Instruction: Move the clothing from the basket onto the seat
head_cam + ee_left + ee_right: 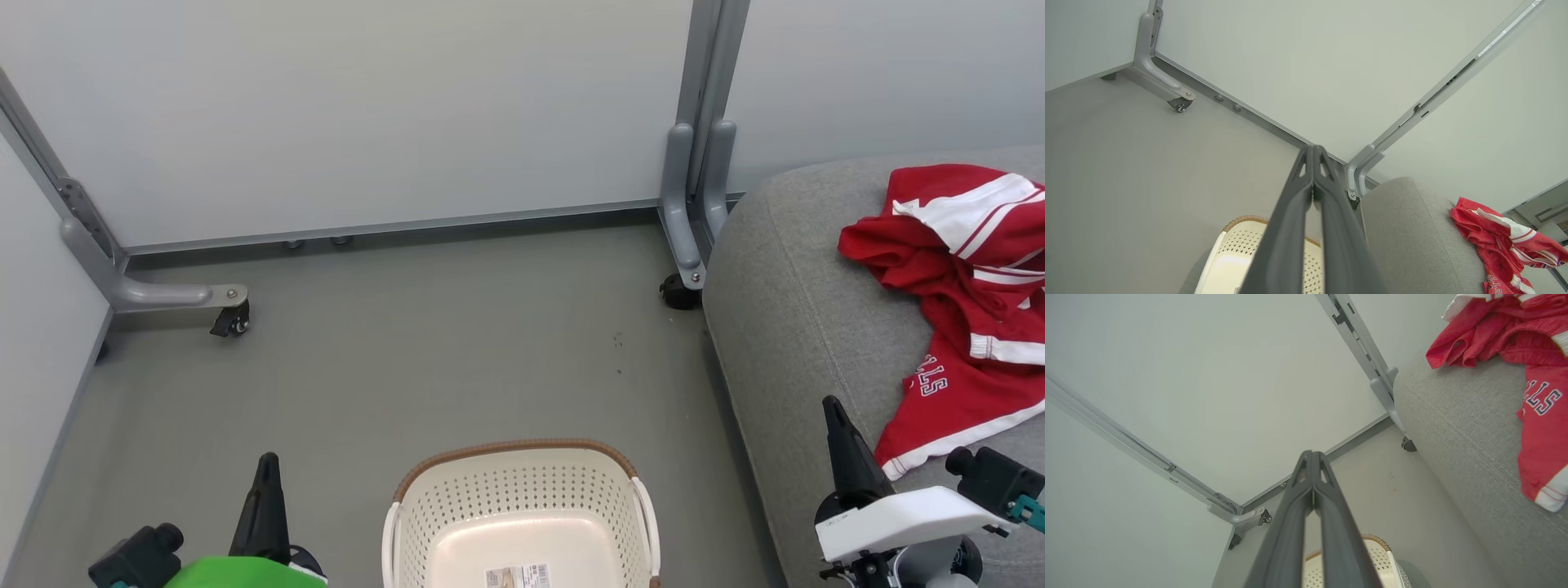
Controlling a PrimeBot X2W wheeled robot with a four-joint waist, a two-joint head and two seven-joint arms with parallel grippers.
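- Red clothing (971, 302): heaped on grey seat (784, 310), near its far edge.
- Cream basket (522, 506): on floor (457, 351), near seat.
- Dark left gripper (267, 461), right gripper (832, 407): jaws pressed together.

The basket (514, 446) is running off the head view's bottom edge, its near half cut away, and the label (517, 576) inside it is being clipped there too, its print too small to read. The clothing (971, 269) is spilling past the right edge, and the seat (800, 327) is leaving the frame at right and bottom. The lettering (931, 380) is losing its beginning in a fold. In the left wrist view, the left gripper (1313, 148) is covering the basket's middle.
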